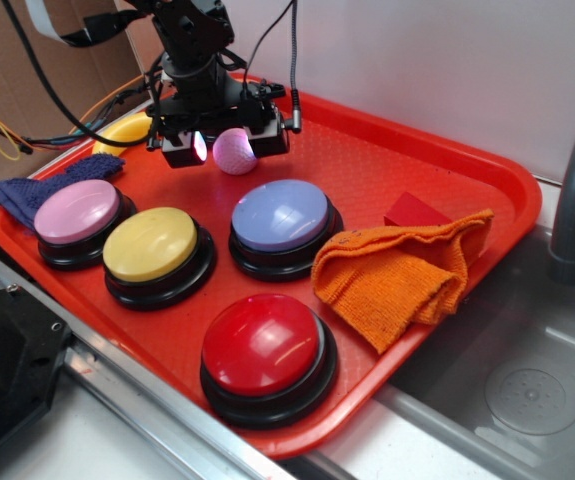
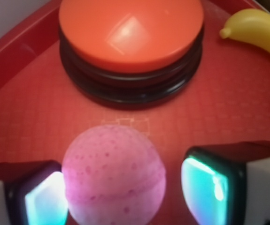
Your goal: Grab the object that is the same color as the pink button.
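The small pink dimpled ball [image 1: 234,151] lies on the red tray [image 1: 387,150] at the back. My gripper [image 1: 226,144] is lowered over it, open, with one finger on each side. In the wrist view the ball [image 2: 113,176] sits between the two glowing pads: the left pad [image 2: 43,199] is at or nearly at its side, and the right pad [image 2: 205,187] stands a gap away. The pink button [image 1: 75,212], with a light pink dome on a black base, stands at the tray's left, apart from the gripper.
Yellow [image 1: 150,245], lavender-blue [image 1: 281,216] and red [image 1: 262,345] buttons stand in front of the ball. An orange cloth [image 1: 397,275] and a red block [image 1: 415,212] lie to the right. A banana [image 2: 257,26] and an orange-red button [image 2: 131,33] show ahead in the wrist view. A blue cloth [image 1: 37,190] lies on the left.
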Robot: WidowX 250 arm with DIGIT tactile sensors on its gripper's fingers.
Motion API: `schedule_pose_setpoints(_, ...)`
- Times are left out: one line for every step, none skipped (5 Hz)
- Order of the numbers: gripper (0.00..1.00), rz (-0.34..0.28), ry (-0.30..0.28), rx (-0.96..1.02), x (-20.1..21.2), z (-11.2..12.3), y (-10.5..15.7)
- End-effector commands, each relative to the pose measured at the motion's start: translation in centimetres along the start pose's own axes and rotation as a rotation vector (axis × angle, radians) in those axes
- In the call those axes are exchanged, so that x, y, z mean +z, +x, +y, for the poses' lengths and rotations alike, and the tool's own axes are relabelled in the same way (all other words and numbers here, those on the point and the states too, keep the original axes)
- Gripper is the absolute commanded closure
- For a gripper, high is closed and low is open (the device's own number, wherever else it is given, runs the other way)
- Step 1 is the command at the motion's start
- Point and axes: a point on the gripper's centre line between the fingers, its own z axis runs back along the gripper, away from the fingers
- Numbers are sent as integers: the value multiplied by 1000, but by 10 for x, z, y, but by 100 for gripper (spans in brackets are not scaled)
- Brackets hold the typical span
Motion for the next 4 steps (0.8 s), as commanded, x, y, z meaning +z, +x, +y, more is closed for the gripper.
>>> schedule_pose_setpoints(100, -47, 21, 5, 14, 5, 24)
schedule_pose_setpoints(100, 21, 52, -74, 35, 5, 33)
schedule_pose_setpoints(100, 104, 44, -259, 68, 3, 38)
schedule_pose_setpoints(100, 86, -22, -383, 105, 4, 33)
